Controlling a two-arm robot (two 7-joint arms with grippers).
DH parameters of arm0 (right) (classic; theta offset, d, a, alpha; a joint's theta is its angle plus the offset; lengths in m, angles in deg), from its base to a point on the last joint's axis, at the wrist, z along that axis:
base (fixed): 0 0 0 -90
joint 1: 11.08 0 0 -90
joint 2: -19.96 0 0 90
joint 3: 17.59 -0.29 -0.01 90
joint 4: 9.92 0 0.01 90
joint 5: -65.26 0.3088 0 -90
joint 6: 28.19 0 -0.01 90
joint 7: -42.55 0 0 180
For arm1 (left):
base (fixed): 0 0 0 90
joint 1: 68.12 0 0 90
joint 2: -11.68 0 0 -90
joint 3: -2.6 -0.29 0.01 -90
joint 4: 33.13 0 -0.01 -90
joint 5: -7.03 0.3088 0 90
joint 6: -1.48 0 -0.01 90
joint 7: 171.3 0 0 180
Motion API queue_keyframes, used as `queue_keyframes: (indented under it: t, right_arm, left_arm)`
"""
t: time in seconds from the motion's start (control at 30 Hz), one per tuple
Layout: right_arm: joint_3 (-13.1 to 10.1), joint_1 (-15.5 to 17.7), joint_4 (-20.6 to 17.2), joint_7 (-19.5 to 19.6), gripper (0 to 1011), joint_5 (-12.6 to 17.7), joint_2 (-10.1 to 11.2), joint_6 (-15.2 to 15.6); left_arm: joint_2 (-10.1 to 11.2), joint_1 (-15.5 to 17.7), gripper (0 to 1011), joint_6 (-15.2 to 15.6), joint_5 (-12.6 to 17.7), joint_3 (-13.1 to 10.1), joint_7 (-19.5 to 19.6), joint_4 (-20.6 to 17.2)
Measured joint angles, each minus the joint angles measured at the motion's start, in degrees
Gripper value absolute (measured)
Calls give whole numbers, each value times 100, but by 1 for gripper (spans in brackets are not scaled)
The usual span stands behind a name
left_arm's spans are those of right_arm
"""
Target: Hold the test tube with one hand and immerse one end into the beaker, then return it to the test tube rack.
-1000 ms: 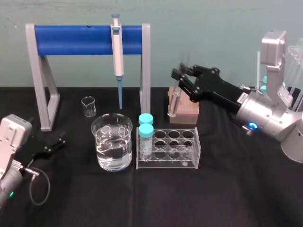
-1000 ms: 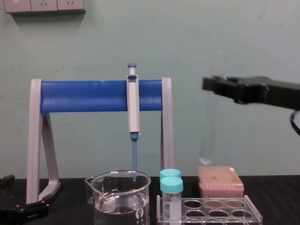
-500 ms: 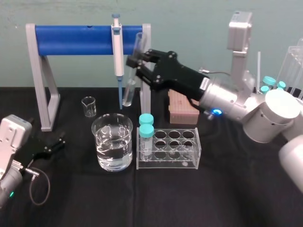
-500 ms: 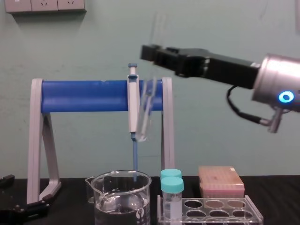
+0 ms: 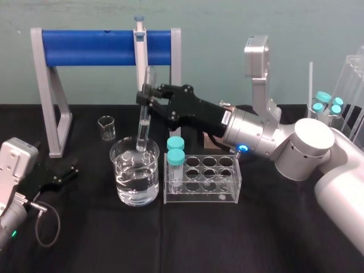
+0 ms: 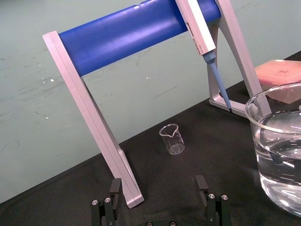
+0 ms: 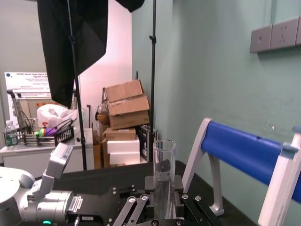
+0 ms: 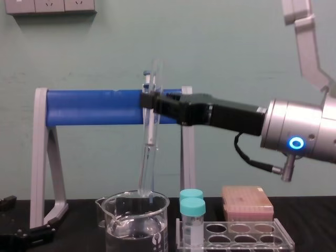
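- The right gripper is clamped on the test tube. It grips the glass high up, near the open top.
- The right wrist view shows the tube standing up in the gripper's hold, squeezed from both sides.
- The tube stands almost straight up and down. It leans a little, with the open top more to the robot's right and the round end more to its left.
- The round end hangs over the mouth of the beaker. In the chest view, that end is about level with the glass rim. I think it is not in the water yet, but the clear glass makes it hard to be sure.
- So the water is right under the tube. I think the next move is a short push straight down, along the tube's long way, until the round end is wet.
- The pipette hangs on the blue stand just behind the tube. The tube should not bump it.
- The rack sits just beside the beaker, on the robot's right. Two capped vials stand in the end nearest the beaker. The right arm is the nearer one for putting the tube back there.
- The left gripper rests low by the table, well apart from the beaker. Its fingers are spread wide with nothing between them.
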Motion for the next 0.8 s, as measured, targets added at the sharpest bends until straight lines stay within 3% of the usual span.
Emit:
queue_keyframes:
  t: [0.8]
  right_arm:
    - [296,-240,898,-90,226,-313,-297,128]
  left_arm:
    - [0,0,1000,0,0,0,0,0]
